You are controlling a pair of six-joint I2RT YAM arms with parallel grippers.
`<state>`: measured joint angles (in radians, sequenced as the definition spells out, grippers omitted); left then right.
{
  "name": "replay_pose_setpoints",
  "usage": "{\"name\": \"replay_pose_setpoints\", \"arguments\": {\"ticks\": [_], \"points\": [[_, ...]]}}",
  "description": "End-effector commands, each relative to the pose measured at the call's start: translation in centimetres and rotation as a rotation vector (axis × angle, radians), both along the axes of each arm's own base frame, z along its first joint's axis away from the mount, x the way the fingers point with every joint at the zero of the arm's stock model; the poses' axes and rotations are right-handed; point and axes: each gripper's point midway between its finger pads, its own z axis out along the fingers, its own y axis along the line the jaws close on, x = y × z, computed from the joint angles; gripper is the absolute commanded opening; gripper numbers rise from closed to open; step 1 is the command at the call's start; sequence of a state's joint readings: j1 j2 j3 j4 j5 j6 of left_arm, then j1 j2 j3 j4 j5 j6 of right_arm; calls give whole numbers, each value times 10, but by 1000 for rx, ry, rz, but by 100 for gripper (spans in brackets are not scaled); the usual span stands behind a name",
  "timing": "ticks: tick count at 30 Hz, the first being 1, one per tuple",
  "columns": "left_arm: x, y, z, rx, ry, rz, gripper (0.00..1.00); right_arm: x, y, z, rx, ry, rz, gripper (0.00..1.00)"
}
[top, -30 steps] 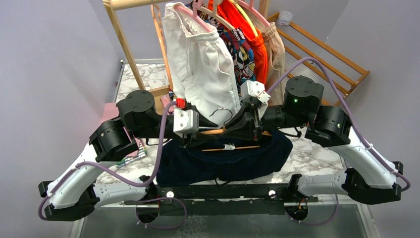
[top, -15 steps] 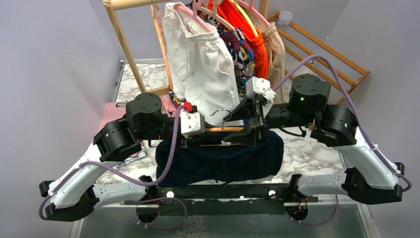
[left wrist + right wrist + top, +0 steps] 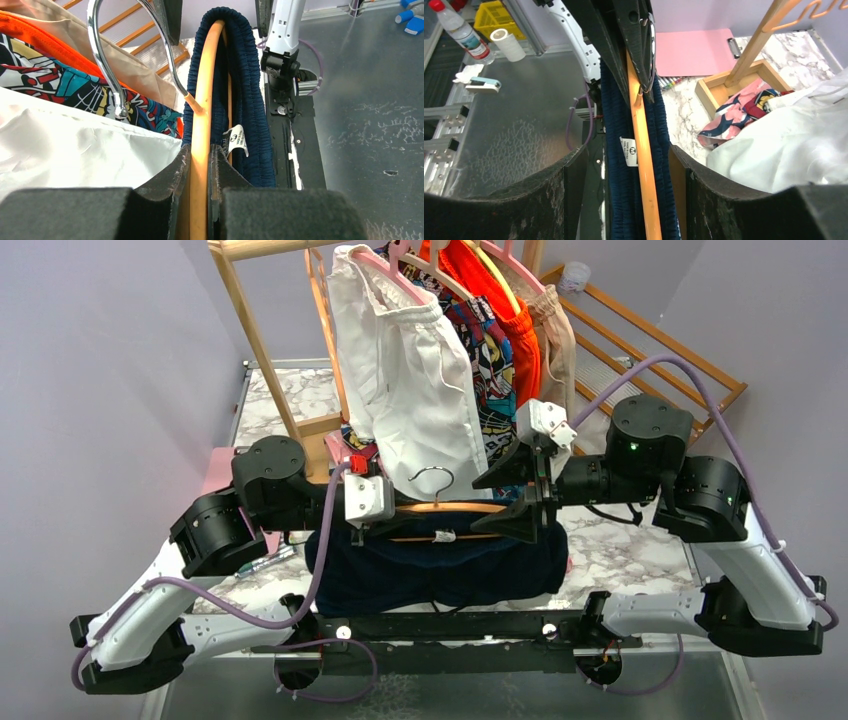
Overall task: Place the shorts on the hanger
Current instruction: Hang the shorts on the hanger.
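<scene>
Since a second ago the right gripper [image 3: 527,502] has let go and drawn right, its jaws now apart astride the hanger [image 3: 447,507]'s right end. The left gripper [image 3: 200,152] is clamped on the hanger's left shoulder, holding it over the near side of the table [image 3: 625,545] with the shorts [image 3: 440,570] hanging from it.
</scene>
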<state>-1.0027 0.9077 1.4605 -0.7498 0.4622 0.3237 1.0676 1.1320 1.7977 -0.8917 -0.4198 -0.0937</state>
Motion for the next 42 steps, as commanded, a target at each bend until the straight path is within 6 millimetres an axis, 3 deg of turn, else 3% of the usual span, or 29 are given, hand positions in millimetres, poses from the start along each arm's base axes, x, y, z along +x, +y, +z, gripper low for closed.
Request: {"name": "replay_pose_setpoints", "arguments": {"ticks": [1,12,21,25,26,28,34,35,37,38,41,42], "points": [[-9,0,34,-101,-60,-49,0,-13,7,-9,-29,49,82,62],[-15,-5,42,-117,-54,-98,0,-9,34,-18,-36,80,134,54],[-18,-1,51,-142,-76,-99,0,-8,36,-28,-57,101,131,45],[-18,-2,53,-150,-81,-100,0,-10,39,-28,-44,118,143,32],[-18,-3,53,-153,-77,-100,0,-11,43,-25,-8,121,153,18],[-17,-3,53,-155,-77,-98,0,-10,44,-23,5,116,146,3],[-15,2,55,-163,-82,-67,0,-6,41,-9,61,86,111,1],[-13,3,55,-165,-83,-52,11,-4,40,-6,70,78,98,1],[-8,8,59,-176,-91,-12,49,2,37,0,80,64,57,1],[-5,13,62,-187,-94,22,63,6,36,2,75,59,31,1],[12,35,75,-230,-126,179,95,21,25,13,68,35,-75,1],[18,45,81,-257,-137,245,98,27,20,16,68,25,-121,1]]}}
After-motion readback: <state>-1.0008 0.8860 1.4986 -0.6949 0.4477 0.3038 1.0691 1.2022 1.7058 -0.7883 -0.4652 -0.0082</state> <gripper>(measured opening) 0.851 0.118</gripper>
